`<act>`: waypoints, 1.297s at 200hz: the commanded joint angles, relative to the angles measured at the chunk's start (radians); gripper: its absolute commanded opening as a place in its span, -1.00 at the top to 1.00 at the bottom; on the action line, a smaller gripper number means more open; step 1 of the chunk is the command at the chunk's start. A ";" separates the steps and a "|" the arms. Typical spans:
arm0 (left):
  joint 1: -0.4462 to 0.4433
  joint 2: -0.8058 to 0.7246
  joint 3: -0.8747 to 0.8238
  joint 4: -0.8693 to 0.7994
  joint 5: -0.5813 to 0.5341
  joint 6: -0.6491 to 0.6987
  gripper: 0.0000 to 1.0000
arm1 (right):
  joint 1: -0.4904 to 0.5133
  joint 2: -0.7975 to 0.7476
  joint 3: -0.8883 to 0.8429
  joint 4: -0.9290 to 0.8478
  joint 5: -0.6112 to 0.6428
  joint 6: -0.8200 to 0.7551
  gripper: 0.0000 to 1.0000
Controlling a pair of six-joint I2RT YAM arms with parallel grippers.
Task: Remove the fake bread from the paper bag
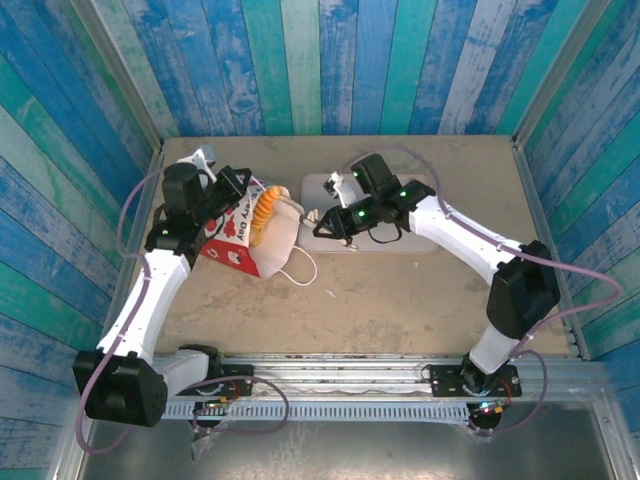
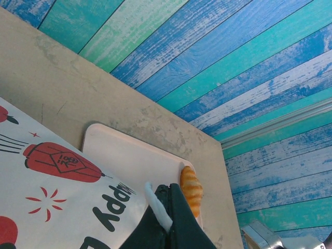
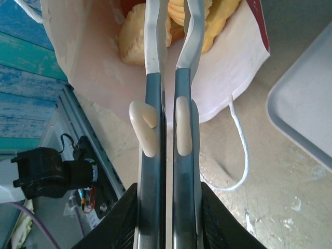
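Noted fake bread [image 3: 132,36] half hidden inside paper bag [image 1: 232,250] near desk's [image 1: 400,300] left edge. Cannot tell whether right fingers [image 3: 155,46], tips cut off in bag mouth, grip anything. Found left fingers [image 2: 179,218] clenched on its cord [image 2: 155,205], arm bent.

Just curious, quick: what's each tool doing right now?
Left tool: closed on the white cord handle of the paper bag.
Right tool: reaching into the bag mouth by the fake bread, tips cut off, so I can't tell whether it grips anything.
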 commanded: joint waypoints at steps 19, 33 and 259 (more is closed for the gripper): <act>0.002 0.037 -0.011 0.088 -0.002 -0.033 1.00 | -0.036 -0.072 -0.061 -0.001 -0.088 -0.028 0.46; 0.002 0.050 -0.004 0.092 0.005 -0.035 1.00 | -0.046 -0.072 -0.070 -0.008 -0.095 -0.029 0.46; 0.000 0.064 -0.017 0.081 -0.013 -0.027 1.00 | -0.366 -0.327 -0.260 -0.153 -0.149 -0.097 0.45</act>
